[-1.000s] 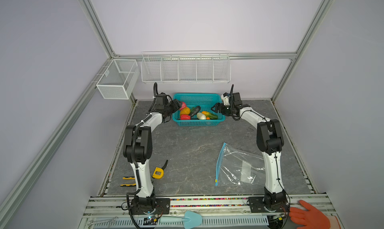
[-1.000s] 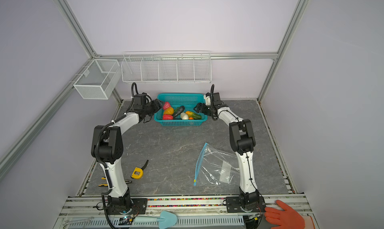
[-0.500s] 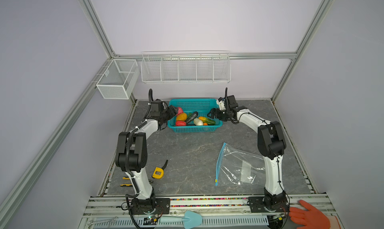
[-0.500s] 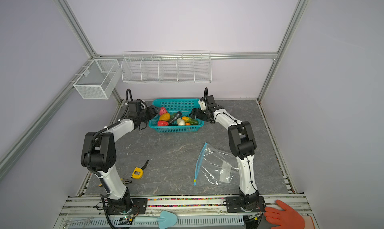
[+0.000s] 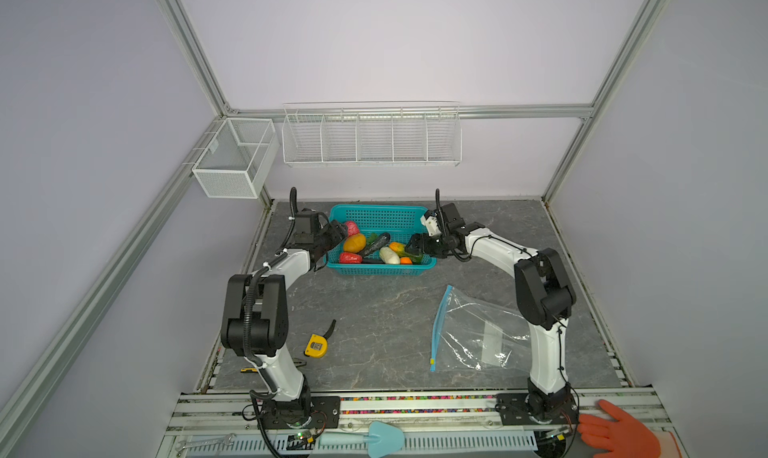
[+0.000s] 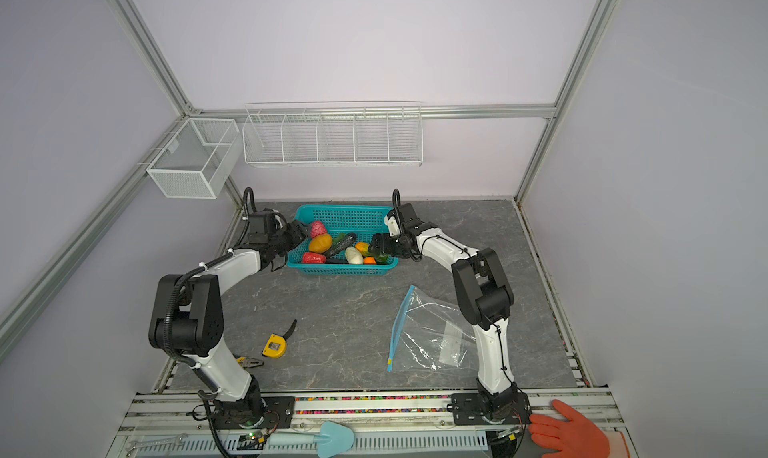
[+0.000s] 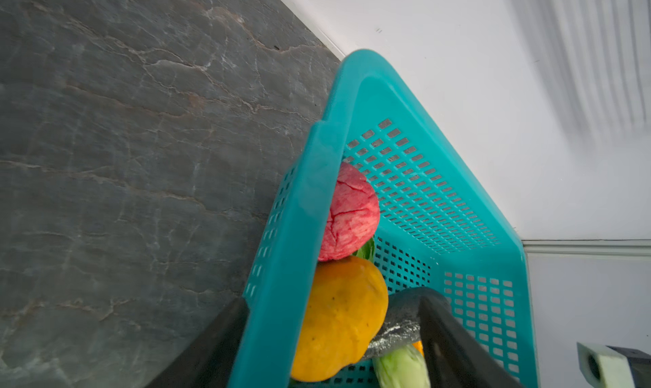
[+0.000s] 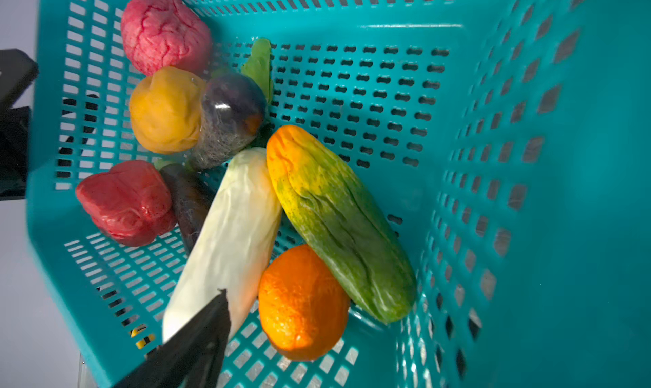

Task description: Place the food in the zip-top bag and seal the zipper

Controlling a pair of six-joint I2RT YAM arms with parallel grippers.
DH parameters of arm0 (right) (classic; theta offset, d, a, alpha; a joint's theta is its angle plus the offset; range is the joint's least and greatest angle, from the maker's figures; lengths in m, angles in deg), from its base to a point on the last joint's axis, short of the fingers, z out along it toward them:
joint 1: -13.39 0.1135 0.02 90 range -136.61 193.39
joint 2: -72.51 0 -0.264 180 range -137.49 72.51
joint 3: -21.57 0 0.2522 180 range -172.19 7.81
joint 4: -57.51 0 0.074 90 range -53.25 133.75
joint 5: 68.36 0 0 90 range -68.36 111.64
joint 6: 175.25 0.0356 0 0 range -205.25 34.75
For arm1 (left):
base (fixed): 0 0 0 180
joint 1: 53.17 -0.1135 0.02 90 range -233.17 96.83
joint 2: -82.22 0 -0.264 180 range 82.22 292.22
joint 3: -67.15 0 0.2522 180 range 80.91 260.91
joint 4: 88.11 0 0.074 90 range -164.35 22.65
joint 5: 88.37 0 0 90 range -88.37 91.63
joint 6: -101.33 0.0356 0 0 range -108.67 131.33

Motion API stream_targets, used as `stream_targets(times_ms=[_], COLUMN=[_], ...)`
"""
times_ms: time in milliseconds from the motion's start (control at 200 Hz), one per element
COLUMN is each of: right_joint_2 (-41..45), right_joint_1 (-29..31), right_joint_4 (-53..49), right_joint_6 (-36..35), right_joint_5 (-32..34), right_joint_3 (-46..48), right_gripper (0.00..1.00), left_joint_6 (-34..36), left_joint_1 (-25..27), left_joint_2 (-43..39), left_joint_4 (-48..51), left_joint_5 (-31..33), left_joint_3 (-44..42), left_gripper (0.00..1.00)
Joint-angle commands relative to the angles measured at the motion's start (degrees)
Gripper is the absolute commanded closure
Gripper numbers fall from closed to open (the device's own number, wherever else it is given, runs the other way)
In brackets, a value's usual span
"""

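**Food in the basket, bag flat and empty**

All the food (image 5: pixel 376 248) sits in the basket (image 5: pixel 380 271) at the back; the bag (image 5: pixel 478 335) lies well apart nearer the front, with its zipper (image 5: pixel 439 327) toward the middle. The left gripper (image 5: pixel 336 235) has its fingers apart, astride the basket's end wall. The right gripper (image 5: pixel 413 247) is also spread wide, at the other end. The pieces look light, soft and wrinkled, so I would pinch a long one across its middle. The bag seems limp and slippery, best taken at its mouth strip.

Food (image 5: pixel 376 248) in basket (image 5: pixel 380 219); bag (image 5: pixel 478 335) flat, apart.
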Motion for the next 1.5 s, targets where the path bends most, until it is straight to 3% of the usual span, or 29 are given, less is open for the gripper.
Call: stream_targets(times_ms=[0, 330, 510, 705, 1005, 1175, 1304, 1384, 1494], right_joint_2=[3.0, 6.7, 13.4, 16.3, 34.5, 45.1, 52.0, 55.4, 62.0], right_joint_1=[1.3, -1.5, -1.7, -1.6, 0.5, 2.6, 4.6, 4.6, 4.6], right_joint_4=[1.3, -10.5, -11.8, -9.5, -18.2, -24.5, -33.0, -38.9, -39.7], right_joint_6=[-0.5, -4.4, -0.7, 2.5, 6.0, 10.0, 17.7, 22.8, 28.0], right_joint_5=[-2.9, 8.9, 15.2, 14.6, 19.8, 20.4, 26.5, 29.8, 28.6], right_joint_3=[-0.2, -5.4, -1.6, 2.9, 17.5, 25.0, 29.8, 33.0, 38.1], right_gripper=[0.09, 0.02, 0.0, 0.0, 0.05, 0.05, 0.1, 0.11, 0.12], left_joint_6=[-1.5, 4.6, 4.0, 3.7, 4.9, 2.8, 1.2, 1.0, 0.2], left_joint_1=[1.0, 0.4, 2.4, 3.5, 10.7, 17.9, 23.8, 24.8, 24.9], left_joint_2=[-1.8, -9.5, -14.8, -15.4, -26.5, -32.9, -34.4, -34.0, -32.4], left_joint_4=[-3.4, -1.5, -2.3, -0.8, 10.5, 15.0, 14.1, 11.7, 8.6], left_joint_5=[-1.2, 6.1, 8.5, 7.4, 4.8, 6.6, 7.1, 7.6, 7.0], left_joint_3=[-1.1, -2.5, -6.2, -6.8, -9.9, -14.6, -16.9, -17.4, -17.8], left_gripper=[0.24, 0.2, 0.18, 0.17, 0.17, 0.13, 0.13, 0.13, 0.13])
